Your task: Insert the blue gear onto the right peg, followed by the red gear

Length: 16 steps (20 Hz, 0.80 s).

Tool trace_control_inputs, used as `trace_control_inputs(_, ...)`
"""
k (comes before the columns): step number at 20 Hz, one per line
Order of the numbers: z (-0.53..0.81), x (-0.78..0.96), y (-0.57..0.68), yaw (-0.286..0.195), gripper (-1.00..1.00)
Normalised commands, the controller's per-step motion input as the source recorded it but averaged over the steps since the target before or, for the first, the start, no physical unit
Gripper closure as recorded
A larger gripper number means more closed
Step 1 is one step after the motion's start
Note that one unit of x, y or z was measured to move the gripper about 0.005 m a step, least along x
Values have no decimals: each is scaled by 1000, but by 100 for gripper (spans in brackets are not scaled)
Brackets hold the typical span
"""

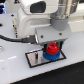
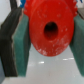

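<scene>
The red gear (image 1: 52, 50) was seen low in the middle of the exterior view, held just above the blue gear (image 1: 51, 56), of which only a toothed blue rim showed beneath the red. Both gears lay over the grey, black-rimmed plate (image 1: 35, 58), toward the end of it on the exterior view's right. The right peg could not be made out, the gears and the arm covering that spot. In the wrist view the red gear (image 2: 49, 29) filled the centre, its dark centre hole plainly shown, and it was pressed on either side by the teal pads (image 2: 22, 45) of the fingers. The gripper (image 1: 52, 46) was thus closed narrowly around the red gear, one pad against each flank. Above it, the white body of the arm (image 1: 35, 17) took up most of the upper exterior view, with a black cable (image 1: 12, 37) trailing toward the exterior view's left. The plate rested on a white table (image 1: 15, 67)
</scene>
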Motion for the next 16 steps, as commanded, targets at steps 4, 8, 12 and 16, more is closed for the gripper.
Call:
trace_control_inputs(4, -177, 144, -74, 0, 100)
trace_control_inputs(8, -225, 128, -79, 0, 100)
trace_control_inputs(12, 121, 49, 16, 0, -100)
trace_control_inputs(16, 378, 6, 14, 0, -100)
